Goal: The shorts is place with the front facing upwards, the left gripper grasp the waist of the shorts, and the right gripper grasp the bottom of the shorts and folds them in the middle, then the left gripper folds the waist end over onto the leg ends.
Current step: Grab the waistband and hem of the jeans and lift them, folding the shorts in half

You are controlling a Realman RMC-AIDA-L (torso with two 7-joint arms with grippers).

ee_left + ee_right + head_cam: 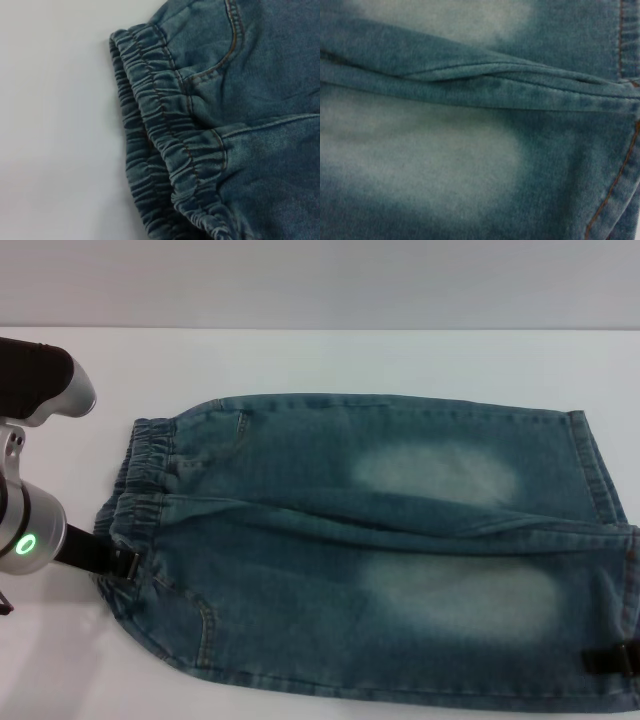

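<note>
Shorts (370,550) lie flat on the white counter (330,360): soft, limp denim, best gripped at waist (140,495) and hem. Left pincer (118,562) touches the waistband, right pincer (612,660) the hem; grip states unclear.

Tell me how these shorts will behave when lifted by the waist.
The shorts will probably droop, not hold shape: the denim already creases along the middle. The gathered waist looks thick and bunchy, likely easy to grip. Spread this wide, the far leg hems may drag.
</note>
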